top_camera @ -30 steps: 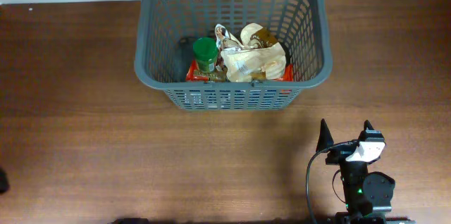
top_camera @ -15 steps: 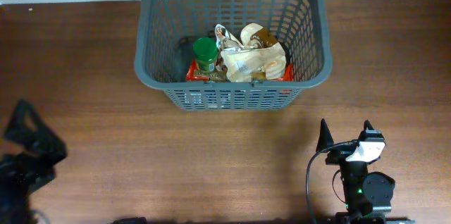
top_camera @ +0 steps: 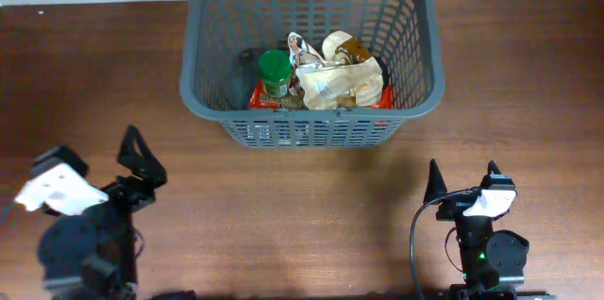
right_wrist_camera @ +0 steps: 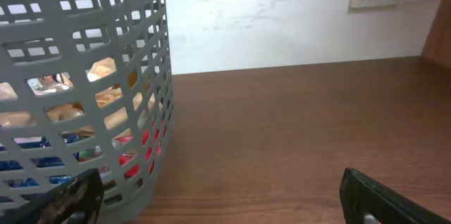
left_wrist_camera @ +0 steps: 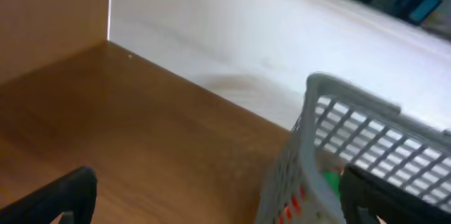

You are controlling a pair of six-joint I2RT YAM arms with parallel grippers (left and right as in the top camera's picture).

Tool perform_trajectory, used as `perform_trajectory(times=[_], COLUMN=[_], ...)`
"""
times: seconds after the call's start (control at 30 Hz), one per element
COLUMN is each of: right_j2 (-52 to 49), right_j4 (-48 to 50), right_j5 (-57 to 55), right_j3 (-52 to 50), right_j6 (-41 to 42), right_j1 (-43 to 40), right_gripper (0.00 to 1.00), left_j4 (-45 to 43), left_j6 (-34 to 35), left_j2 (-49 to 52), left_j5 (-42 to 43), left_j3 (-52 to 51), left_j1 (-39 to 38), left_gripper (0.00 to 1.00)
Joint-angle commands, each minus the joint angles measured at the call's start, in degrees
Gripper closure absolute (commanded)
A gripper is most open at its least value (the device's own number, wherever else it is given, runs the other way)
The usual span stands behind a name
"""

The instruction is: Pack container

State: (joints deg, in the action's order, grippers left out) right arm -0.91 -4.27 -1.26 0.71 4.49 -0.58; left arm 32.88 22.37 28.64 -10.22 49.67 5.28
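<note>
The container (top_camera: 195, 92), a large dark grey slotted basket, stands at the back middle of the table. Inside it are a green-lidded jar (top_camera: 275, 69), a crumpled beige bag (top_camera: 338, 78) and a red packet (top_camera: 257, 100). My left gripper (top_camera: 99, 163) is open and empty at the front left, well short of the container. My right gripper (top_camera: 462, 173) is open and empty at the front right. In the left wrist view the container (left_wrist_camera: 331, 86) is ahead on the right of the open jaws (left_wrist_camera: 218, 210). In the right wrist view the container (right_wrist_camera: 144, 76) is on the left of the open jaws (right_wrist_camera: 225, 206).
The brown wooden table (top_camera: 311, 206) runs between both grippers and the container. A white wall (right_wrist_camera: 268, 13) stands behind the table. A wooden side panel (left_wrist_camera: 49, 20) shows at the far left in the left wrist view.
My left arm has come into the overhead view at the front left and moved right, its jaws open. The right arm and the container have not moved.
</note>
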Motion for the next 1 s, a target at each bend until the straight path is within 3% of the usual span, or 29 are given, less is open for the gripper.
perform_trajectory(times=[0.0,0.47,0.97], right_j2=[0.5,0.5,0.5], right_j4=[-0.3,-0.3,-0.3], right_j5=[-0.7,-0.7,-0.7], right_j3=[-0.4,-0.4,-0.4], right_j6=[0.2,0.2,0.2], right_j1=[0.6,0.6,0.6], right_gripper=[0.01,0.01,0.01], left_j4=[-4.1,-8.2,-11.4], left_j6=[0.6,0.8,0.7], left_j2=[-4.9,-23.4,-28.3], left_j5=[1.9,2.3,1.9], left_j3=[-8.6,-28.3,-39.2], left_j1=[0.3,-0.2,-0.3], left_gripper=[0.01,0.01,0.01])
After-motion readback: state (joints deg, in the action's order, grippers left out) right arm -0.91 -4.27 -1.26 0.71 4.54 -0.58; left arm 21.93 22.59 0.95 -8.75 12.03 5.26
